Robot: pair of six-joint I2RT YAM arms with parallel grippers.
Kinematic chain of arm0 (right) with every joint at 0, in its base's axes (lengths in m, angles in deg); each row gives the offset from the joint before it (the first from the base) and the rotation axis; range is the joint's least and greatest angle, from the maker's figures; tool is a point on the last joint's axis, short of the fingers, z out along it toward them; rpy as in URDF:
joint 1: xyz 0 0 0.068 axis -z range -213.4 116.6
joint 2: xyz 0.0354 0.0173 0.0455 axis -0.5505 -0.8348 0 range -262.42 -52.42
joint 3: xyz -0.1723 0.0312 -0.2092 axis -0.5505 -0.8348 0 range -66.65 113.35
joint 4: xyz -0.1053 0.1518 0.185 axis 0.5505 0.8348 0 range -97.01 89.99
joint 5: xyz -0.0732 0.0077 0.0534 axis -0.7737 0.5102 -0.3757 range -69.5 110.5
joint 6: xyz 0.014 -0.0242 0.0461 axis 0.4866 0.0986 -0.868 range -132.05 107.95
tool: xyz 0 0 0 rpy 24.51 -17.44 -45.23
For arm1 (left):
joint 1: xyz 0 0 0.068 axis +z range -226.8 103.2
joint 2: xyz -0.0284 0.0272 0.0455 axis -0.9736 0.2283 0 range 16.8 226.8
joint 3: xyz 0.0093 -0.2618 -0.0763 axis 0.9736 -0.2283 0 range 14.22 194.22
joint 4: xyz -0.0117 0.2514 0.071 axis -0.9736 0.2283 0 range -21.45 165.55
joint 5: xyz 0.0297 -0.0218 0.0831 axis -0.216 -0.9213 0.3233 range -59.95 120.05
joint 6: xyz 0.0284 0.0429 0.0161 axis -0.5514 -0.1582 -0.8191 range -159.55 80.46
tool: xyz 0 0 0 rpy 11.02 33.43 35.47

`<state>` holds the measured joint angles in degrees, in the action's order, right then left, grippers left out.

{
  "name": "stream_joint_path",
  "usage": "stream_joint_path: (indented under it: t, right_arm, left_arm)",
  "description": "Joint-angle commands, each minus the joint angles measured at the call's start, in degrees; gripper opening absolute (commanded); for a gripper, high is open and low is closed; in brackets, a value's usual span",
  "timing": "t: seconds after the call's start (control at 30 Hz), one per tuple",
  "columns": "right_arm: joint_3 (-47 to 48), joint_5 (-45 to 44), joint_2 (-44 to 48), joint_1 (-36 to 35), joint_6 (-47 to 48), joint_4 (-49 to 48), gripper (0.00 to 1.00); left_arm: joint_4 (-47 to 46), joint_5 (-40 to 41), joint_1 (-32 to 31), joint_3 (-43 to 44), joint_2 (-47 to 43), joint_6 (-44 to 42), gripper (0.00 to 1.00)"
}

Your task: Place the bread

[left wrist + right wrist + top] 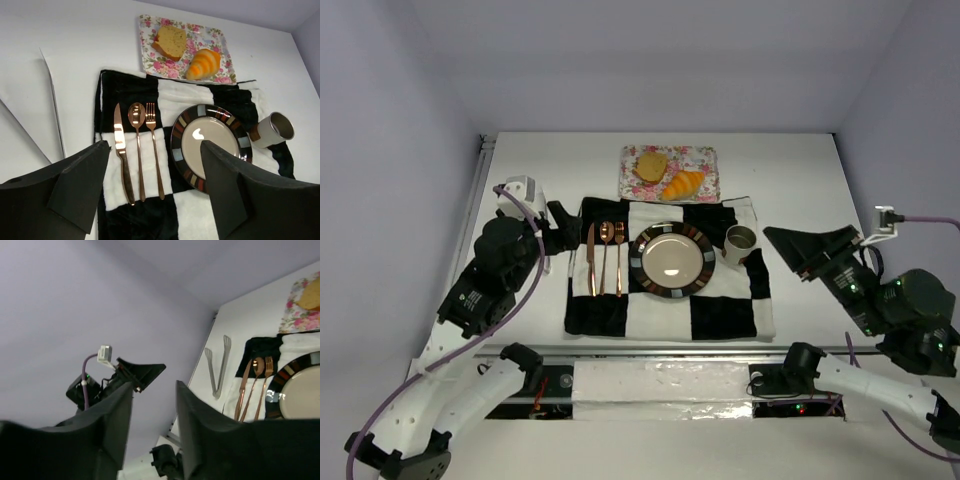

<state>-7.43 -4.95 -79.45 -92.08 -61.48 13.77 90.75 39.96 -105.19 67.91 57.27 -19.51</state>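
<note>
Ahead of the left end effector [154,148], past the far edge of a black-and-white checked cloth [175,97], a flowered tray [150,62] sits on the white bench [550,160]. On that tray lie the slice of bread [170,41] and, just beside it on the side toward the right arm, the croissant [203,63].

The left end effector hangs over the cloth's left edge with its fingers spread wide. Below and just in front of it a copper knife [119,140], spoon [135,115] and fork [151,117] lie side by side on the cloth. Next to them, toward the right arm, is a plate [176,150] with a dark striped rim. A metal cup [272,131] stands just beside the plate, near the right end effector [788,253].

The right end effector hovers off the cloth's right edge, its fingers parted with a clear gap between them. Across the cloth from it, a pair of tongs [218,365] lies on the bench on the left arm's side.

Pale lavender-grey walls [390,150] close in the matte white bench on three sides.
</note>
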Motion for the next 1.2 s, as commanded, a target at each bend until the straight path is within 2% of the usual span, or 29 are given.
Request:
stream_joint_path:
  t: [0.0, 0.07, 0.13, 0.17, 0.2, 0.23, 0.33, 0.43, 0.47, 0.5, 0.57, 0.6, 0.7, 0.77, 1.03, 1.17]
  right_arm:
    - [-0.2, -7.8, 2.3, 0.0, -0.1, 7.6, 0.42]
    - [-0.3, -8.0, 3.1, 0.0, -0.4, 9.1, 0.18]
    - [-0.6, -7.5, 3.9, 0.0, -0.1, 9.5, 0.12]
    - [-1.1, -6.9, 4.3, 0.0, 0.6, 9.2, 0.1]
    - [-1.3, -5.9, 4.8, 0.0, 1.0, 8.8, 0.05]
    - [-1.6, -5.8, 4.9, 0.0, 1.1, 8.7, 0.03]
    - [-2.4, -4.8, 5.4, 0.0, 1.5, 8.7, 0.03]
    - [-3.6, -4.8, 6.0, 0.0, 1.4, 8.7, 0.03]
    - [-4.2, -4.8, 6.5, 0.0, 1.4, 8.4, 0.03]
    - [-5.7, -4.9, 6.6, 0.0, 1.2, 8.1, 0.06]
    - [-7.2, -4.6, 7.1, 0.0, 0.8, 6.7, 0.12]
    - [-7.9, -4.0, 7.1, 0.0, 0.7, 6.0, 0.23]
    - [-9.7, -2.9, 6.6, 0.0, 0.7, 5.1, 0.41]
    - [-10.8, -2.7, 6.2, 0.0, 0.2, 4.8, 0.44]
    - [-14.1, 0.8, 2.8, 0.0, -1.2, 0.0, 0.44]
    - [-14.8, 3.0, 0.9, 0.0, -1.7, -1.9, 0.43]
  left_arm:
    - [-4.0, -1.1, 0.2, 1.2, 1.4, -1.1, 0.7]
    - [-6.5, -1.0, 0.2, 1.2, 2.0, -2.1, 0.64]
    - [-8.2, 0.6, 0.2, 1.1, 3.5, -3.1, 0.45]
    - [-9.0, 1.4, 0.2, 1.4, 4.5, -3.9, 0.33]
    - [-9.1, 3.9, 0.2, 1.8, 5.8, -4.8, 0.05]
    - [-8.9, 5.9, 0.2, 2.2, 9.0, -5.3, 0.0]
    - [-9.7, 11.3, 2.4, 2.8, 15.4, -7.4, 0.0]
    - [-12.2, 9.3, 9.6, 2.3, 21.1, -7.9, 0.0]
    - [-13.8, 9.4, 11.2, 1.6, 22.7, -7.8, 0.04]
    - [-14.5, 9.0, 13.9, 1.3, 24.4, -7.6, 0.25]
    - [-17.3, 9.1, 15.4, 0.6, 30.0, -7.5, 0.44]
    - [-18.1, 9.4, 16.0, 0.5, 31.9, -7.6, 0.53]
    - [-20.1, 8.3, 18.2, 1.3, 39.8, -7.8, 0.56]
    - [-21.8, 7.1, 19.9, 1.9, 43.6, -8.7, 0.57]
    - [-25.4, 4.7, 21.3, 6.3, 57.2, -12.5, 0.52]
    - [-26.9, 4.1, 21.9, 8.3, 60.7, -13.3, 0.48]
